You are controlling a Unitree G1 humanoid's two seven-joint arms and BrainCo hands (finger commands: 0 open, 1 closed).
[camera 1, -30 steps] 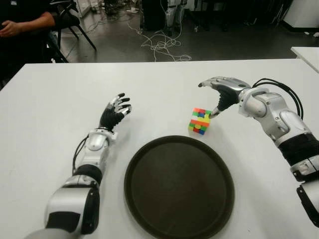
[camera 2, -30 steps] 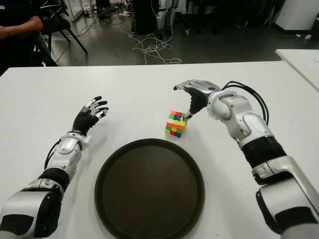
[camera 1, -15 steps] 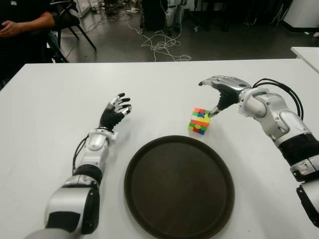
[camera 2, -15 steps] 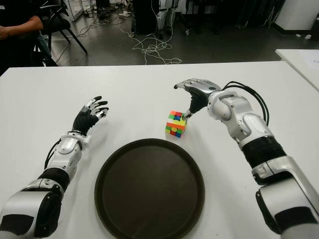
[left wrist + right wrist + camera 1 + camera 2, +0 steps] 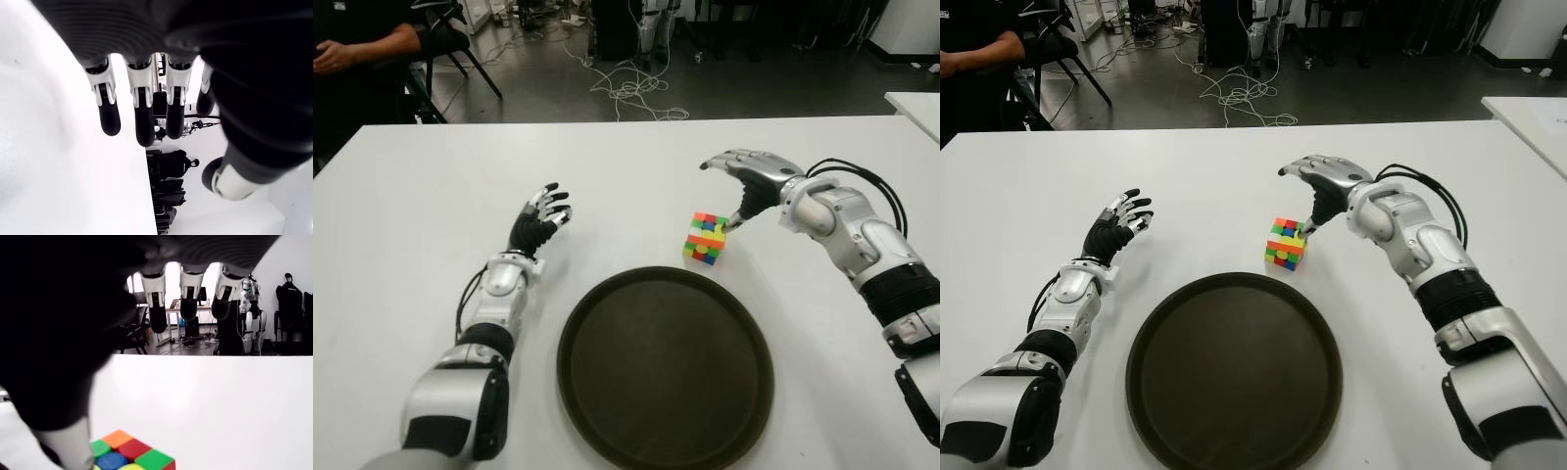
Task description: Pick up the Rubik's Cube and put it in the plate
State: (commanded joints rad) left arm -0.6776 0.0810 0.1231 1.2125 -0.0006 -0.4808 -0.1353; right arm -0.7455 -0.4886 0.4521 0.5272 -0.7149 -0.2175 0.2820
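The cube [image 5: 706, 238] sits on the white surface [image 5: 411, 215] right of centre in the eye views, just above the upper right rim of the dark round plate [image 5: 666, 367] and apart from it; the right robot hand [image 5: 741, 186] arches over the cube's upper right corner, fingers spread and gripping nothing, thumb tip at the cube's edge; the left robot hand [image 5: 540, 219] shows left of centre, well apart from the plate, fingers relaxed and empty.

The right hand [image 5: 744, 181] has edged slightly leftward above the Rubik's Cube [image 5: 705, 238], fingers spread.
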